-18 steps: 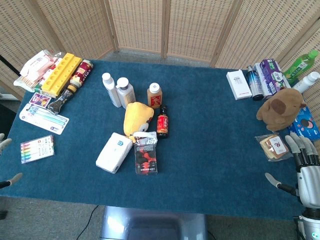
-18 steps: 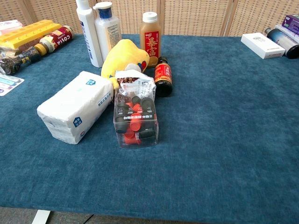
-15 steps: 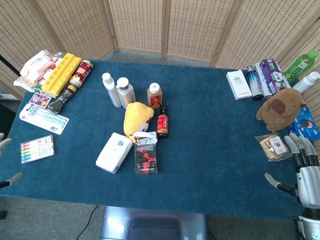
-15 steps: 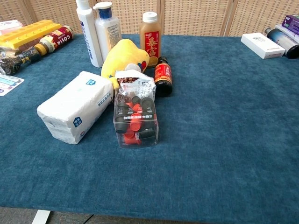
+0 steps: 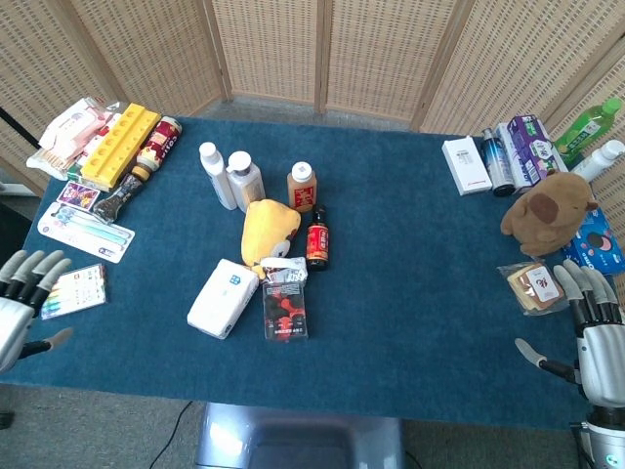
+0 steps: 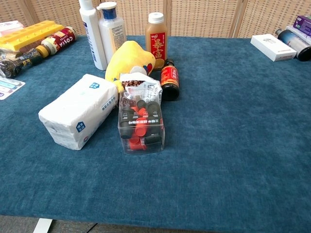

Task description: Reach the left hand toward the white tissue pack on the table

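Note:
The white tissue pack (image 5: pixel 224 297) lies near the middle of the blue table, its long side angled; the chest view shows the tissue pack (image 6: pixel 78 110) at left centre. My left hand (image 5: pixel 21 303) hangs at the table's front left edge with fingers spread and nothing in it, well left of the pack. My right hand (image 5: pixel 589 327) is at the front right edge, also spread and holding nothing. Neither hand appears in the chest view.
A clear box of dark and red caps (image 5: pixel 284 309) lies just right of the pack, a yellow plush (image 5: pixel 267 231) and bottles (image 5: pixel 316 236) behind it. A marker set (image 5: pixel 73 290) lies by the left hand. A snack packet (image 5: pixel 534 286) and brown plush (image 5: pixel 549 210) are near the right hand.
My left hand has come up and in from the left edge, now showing its spread fingers beside the marker set. The right hand and the objects have stayed put.

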Robot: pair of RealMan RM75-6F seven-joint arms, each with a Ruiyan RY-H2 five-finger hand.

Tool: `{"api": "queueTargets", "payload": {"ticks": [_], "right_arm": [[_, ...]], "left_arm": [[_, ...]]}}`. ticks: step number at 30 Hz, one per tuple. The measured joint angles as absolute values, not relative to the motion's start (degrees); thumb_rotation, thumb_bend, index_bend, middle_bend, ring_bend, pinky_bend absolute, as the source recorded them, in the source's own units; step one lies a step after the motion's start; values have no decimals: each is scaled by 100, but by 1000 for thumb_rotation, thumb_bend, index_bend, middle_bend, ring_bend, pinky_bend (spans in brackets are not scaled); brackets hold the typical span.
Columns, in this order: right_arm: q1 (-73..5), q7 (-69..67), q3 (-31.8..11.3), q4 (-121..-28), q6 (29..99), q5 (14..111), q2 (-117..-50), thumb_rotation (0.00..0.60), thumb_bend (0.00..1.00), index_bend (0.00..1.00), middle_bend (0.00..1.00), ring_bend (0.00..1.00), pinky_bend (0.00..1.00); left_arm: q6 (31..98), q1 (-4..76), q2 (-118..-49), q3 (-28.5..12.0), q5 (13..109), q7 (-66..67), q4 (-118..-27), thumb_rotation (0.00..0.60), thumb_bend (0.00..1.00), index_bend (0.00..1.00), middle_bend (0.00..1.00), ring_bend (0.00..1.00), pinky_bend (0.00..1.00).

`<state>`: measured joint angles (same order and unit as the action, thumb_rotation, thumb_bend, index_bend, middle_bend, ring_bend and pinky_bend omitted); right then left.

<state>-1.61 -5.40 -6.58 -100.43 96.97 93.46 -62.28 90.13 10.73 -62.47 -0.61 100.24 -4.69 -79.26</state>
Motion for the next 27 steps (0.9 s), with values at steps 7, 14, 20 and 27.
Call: {"api": "queueTargets", "payload": {"ticks": [7,14,20,27], "right_arm": [[-149,-612,-671,-10058,9717,9322,-6201,600,0,0,0,0,0],[-137,-689,-690,-10084,9748,9310,-6166,600,0,0,0,0,0],[-122,-804,-700,-10111,9771,9301,-6118,600,0,0,0,0,0],[-108,-967,-730,-10117,9790,9243,-6056,600,0,0,0,0,0]], "left_arm": [[8788,2137,-6598,14,11529,12,-6880,600,0,0,0,0,0],[8201,3087,-7030,178,12175,268,-6103,600,0,0,0,0,0],[7547,3632,-7190,267,12273,575,-6074,600,0,0,0,0,0],[7118,4032,-7400,317,12229,935,-6212,600,0,0,0,0,0]]}}
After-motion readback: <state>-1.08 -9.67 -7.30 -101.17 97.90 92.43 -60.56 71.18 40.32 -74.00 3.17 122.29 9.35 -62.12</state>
